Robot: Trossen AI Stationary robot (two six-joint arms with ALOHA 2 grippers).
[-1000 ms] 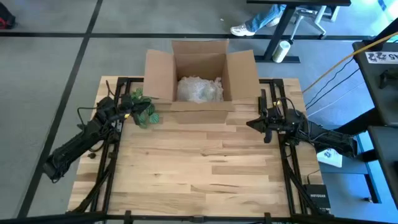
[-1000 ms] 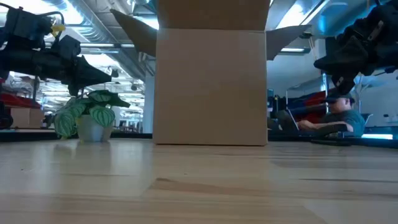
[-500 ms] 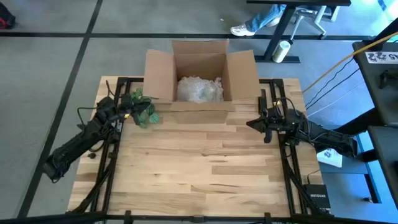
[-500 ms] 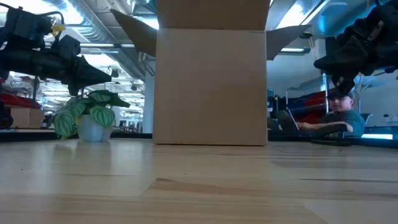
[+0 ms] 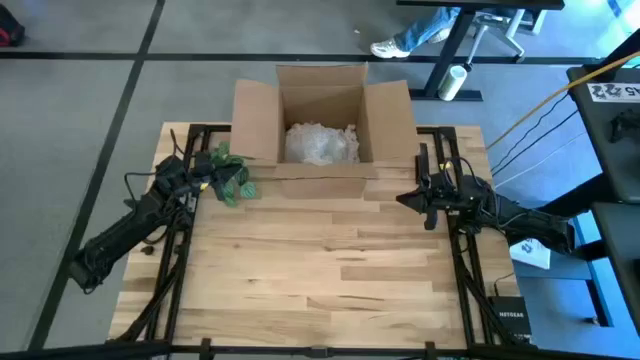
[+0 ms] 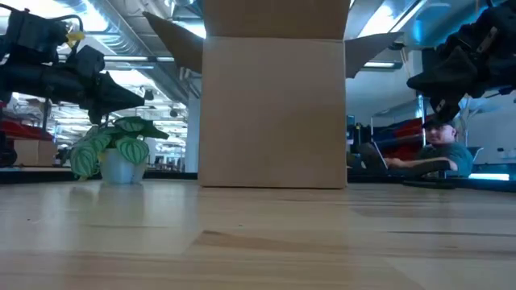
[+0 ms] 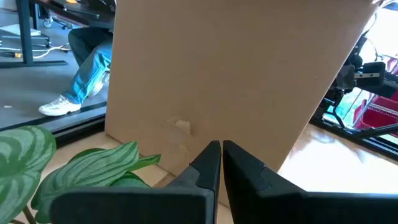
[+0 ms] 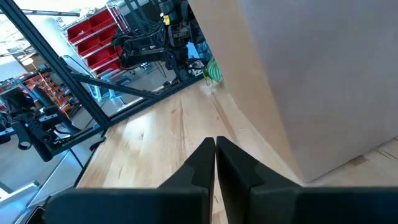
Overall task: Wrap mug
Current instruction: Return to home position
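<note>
Bubble-wrapped mug (image 5: pixel 321 143) sits inside the open cardboard box (image 5: pixel 255 120), cushioned for packing; left arm (image 5: pixel 150 212) and right arm (image 5: pixel 470 200) wait at the surface (image 5: pixel 320 265) edges, jaws closed and empty, work apparently finished.

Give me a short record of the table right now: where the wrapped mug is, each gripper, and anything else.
wrapped mug: inside the open cardboard box, at the far edge of the table
left gripper: shut, empty, by the potted plant left of the box
right gripper: shut, empty, right of the box
</note>
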